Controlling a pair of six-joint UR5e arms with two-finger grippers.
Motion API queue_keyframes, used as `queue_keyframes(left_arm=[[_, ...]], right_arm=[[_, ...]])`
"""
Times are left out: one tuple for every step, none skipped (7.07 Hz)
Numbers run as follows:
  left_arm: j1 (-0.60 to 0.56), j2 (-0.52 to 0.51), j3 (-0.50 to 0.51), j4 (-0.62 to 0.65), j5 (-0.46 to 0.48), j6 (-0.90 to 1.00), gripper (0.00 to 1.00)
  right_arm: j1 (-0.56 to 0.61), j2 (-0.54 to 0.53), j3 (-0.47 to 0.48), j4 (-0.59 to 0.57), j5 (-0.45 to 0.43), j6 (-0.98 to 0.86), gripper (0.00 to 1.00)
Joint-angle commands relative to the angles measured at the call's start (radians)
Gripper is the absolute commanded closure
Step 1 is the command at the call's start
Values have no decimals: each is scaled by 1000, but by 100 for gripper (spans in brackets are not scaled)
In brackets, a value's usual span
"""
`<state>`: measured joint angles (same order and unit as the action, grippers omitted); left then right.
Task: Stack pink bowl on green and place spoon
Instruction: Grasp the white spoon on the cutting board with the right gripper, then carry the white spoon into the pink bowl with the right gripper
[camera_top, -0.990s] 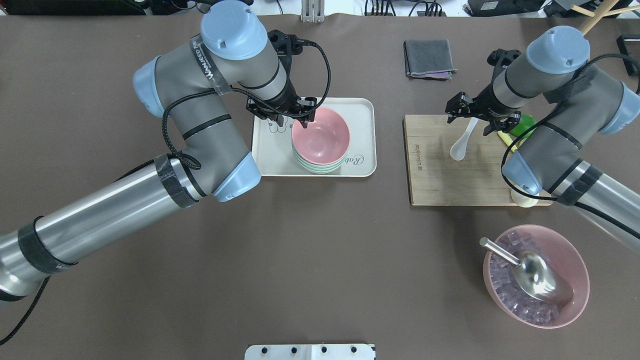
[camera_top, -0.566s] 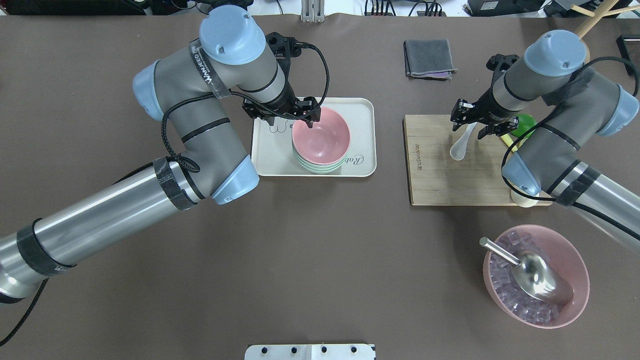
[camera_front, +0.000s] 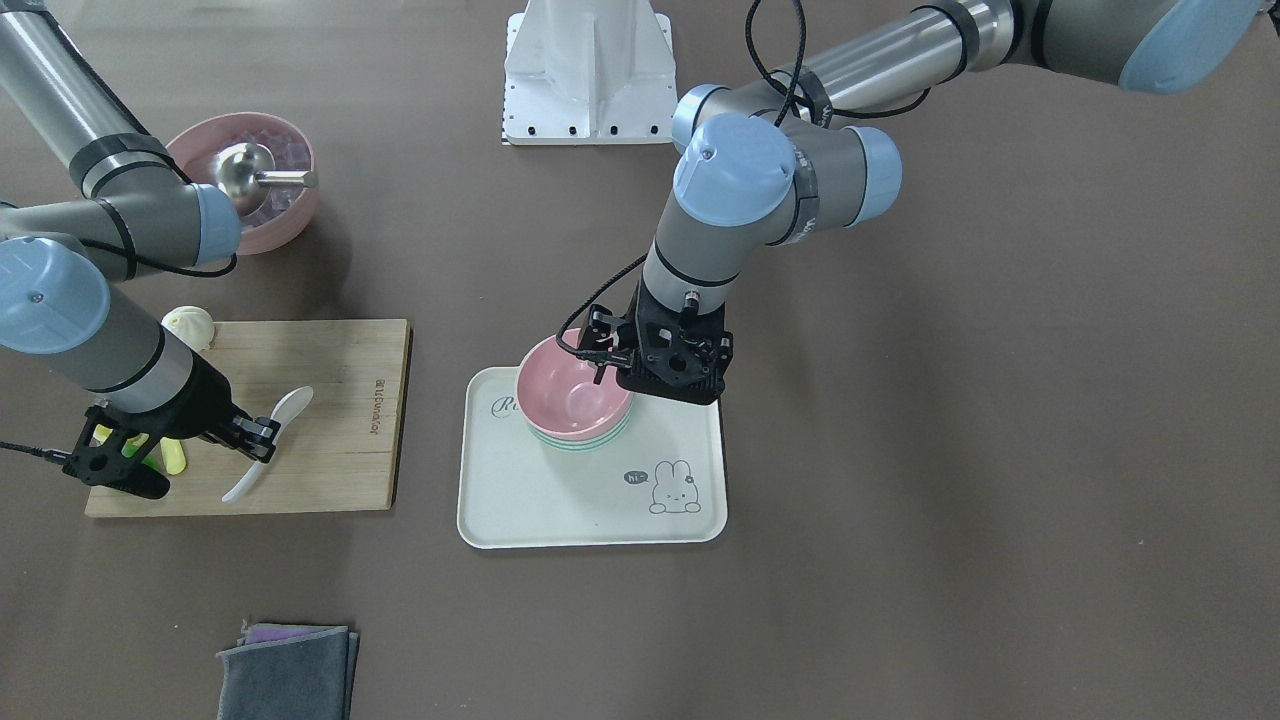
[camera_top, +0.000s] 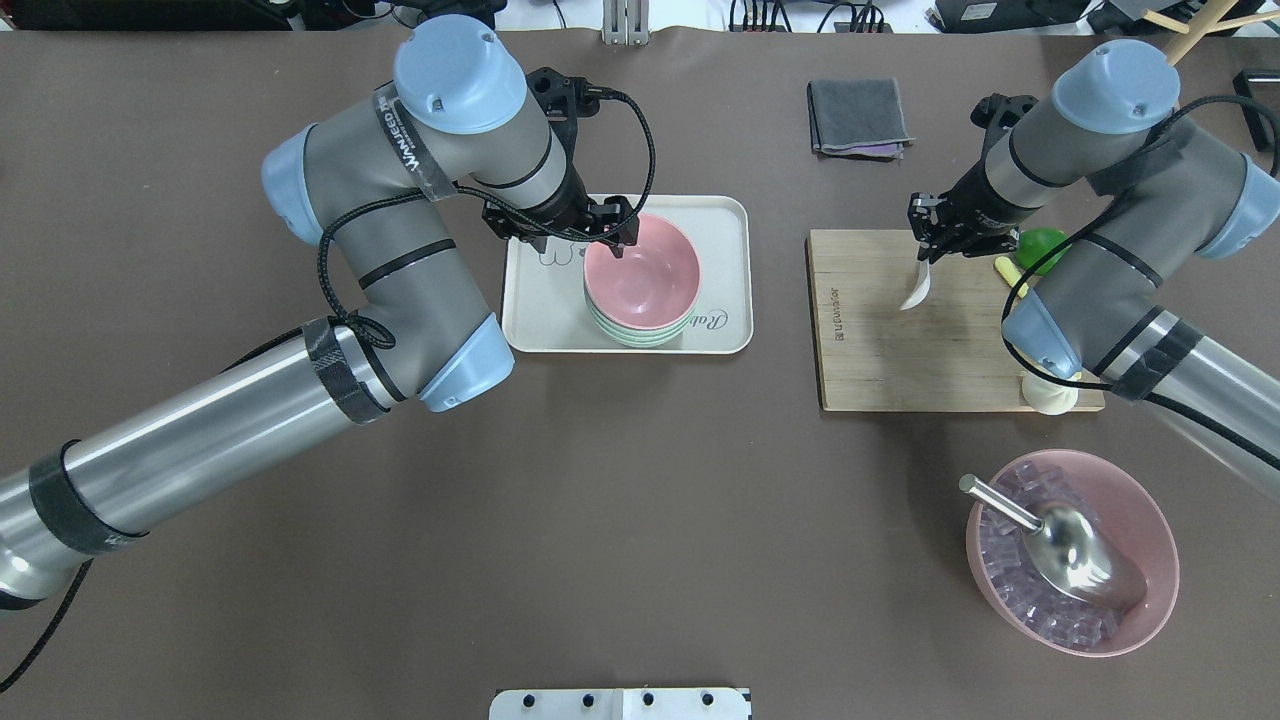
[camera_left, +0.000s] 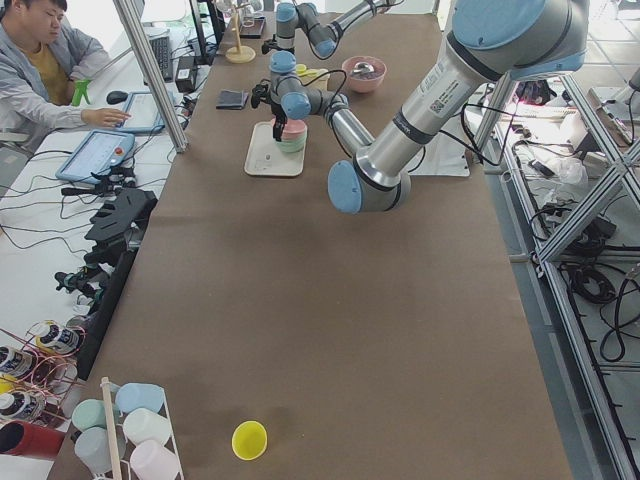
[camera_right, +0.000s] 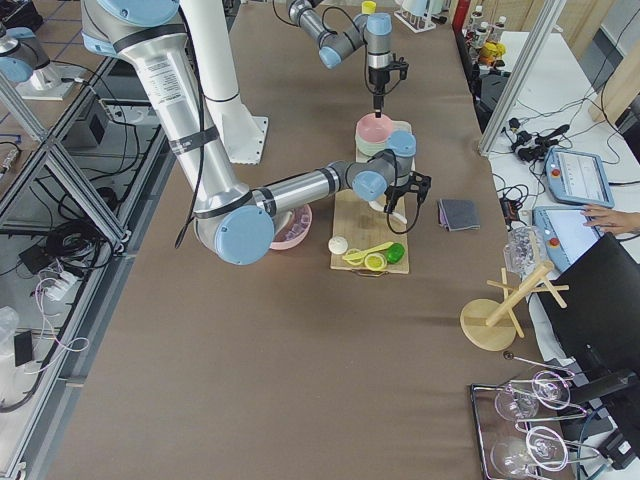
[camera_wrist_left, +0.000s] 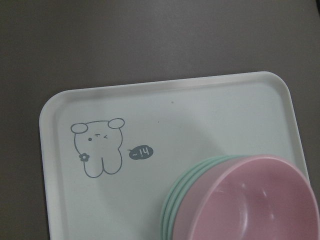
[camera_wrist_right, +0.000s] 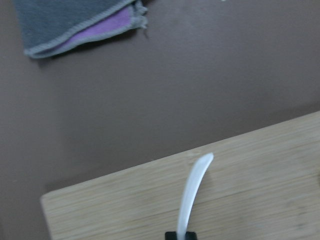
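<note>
Our right pincer (camera_top: 930, 250) is closed on the middle of the white plastic spoon (camera_top: 914, 290). The right wrist view shows the two black fingertips pinching it. The spoon hangs over the rectangular wooden cutting board (camera_top: 900, 370). Its long axis runs through the grip down and outward to the scoop end, and it shows edge-on from above.

The coming move turns on one relation: the goal lies sideways from this grip, toward the robot's left. There the glossy pink bowl (camera_top: 640, 272) is already nested on the stack of pale green bowls (camera_top: 630, 338), on the cream tray with a rabbit drawing (camera_top: 725, 215). A strip of bare table separates board and tray.

The right arm is the nearer one for the spoon, since it carries it. Our left pincer (camera_top: 578, 235) is spread and holds nothing, hovering just beside the pink bowl's rim on the side away from the spoon. We judge the bowl's near side open for an approach, scoop end leading.
</note>
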<state>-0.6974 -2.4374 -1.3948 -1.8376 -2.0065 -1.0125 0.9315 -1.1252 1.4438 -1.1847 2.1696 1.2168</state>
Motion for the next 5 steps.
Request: queue_keyframes(left_arm=[[-1, 59, -65, -15, -6, 3, 7], [-7, 133, -146, -15, -12, 15, 7], [-29, 200, -205, -17, -14, 41, 7], [-43, 233, -226, -17, -14, 99, 7], [-45, 233, -227, -17, -14, 100, 6]], right_arm=[[-28, 138, 17, -102, 4, 114, 100], [-74, 212, 18, -113, -16, 195, 100], [-112, 261, 15, -116, -20, 301, 100], [-146, 341, 3, -137, -30, 391, 100], [-170, 364, 1, -165, -59, 407, 100]])
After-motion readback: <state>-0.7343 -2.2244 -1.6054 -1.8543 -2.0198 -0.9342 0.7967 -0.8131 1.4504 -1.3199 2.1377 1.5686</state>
